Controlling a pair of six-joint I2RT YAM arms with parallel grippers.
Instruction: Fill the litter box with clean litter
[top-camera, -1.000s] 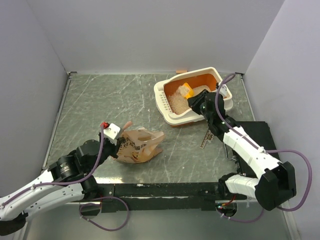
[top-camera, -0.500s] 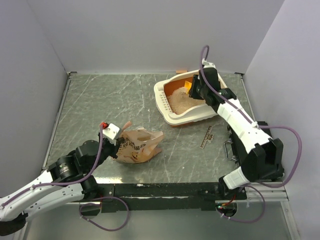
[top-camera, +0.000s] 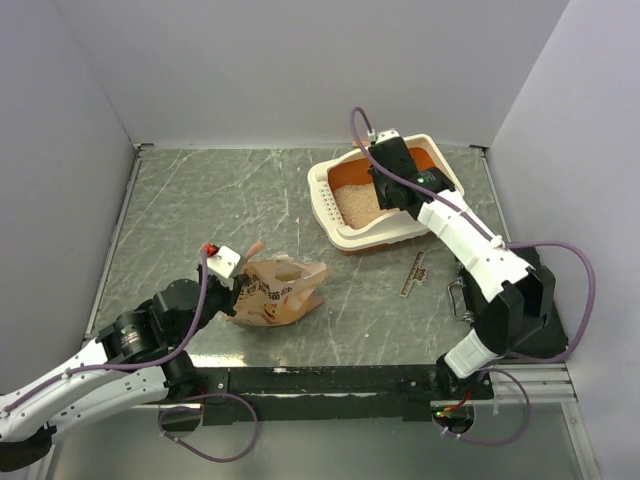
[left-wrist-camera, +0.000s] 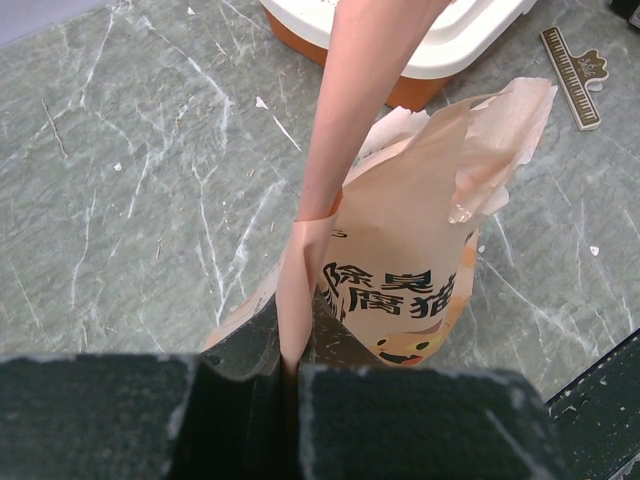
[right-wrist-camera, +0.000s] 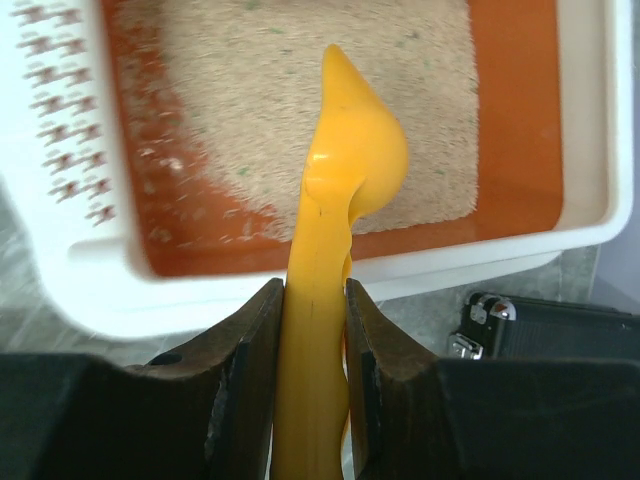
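Scoop (right-wrist-camera: 335, 200) update: my right pincer (right-wrist-camera: 312, 330) is clamped on its handle and in the last second turned almost in place above the litter box (top-camera: 335, 235), at the table's (top-camera: 200, 200) far right. Scoop looks empty and litter (right-wrist-camera: 300, 100) covers maybe half the orange floor, so I'd guess more loads are needed. Meanwhile my left pincer (left-wrist-camera: 290, 365) is pinched on the paper bag (left-wrist-camera: 400, 260)

Litter box (top-camera: 322, 200) sits flat at far right of tabletop (top-camera: 200, 220): cream shell, orange inside, perforated end facing left. Clean litter (top-camera: 355, 204): pale beige granules covering part of the floor, with orange bare at the edges.
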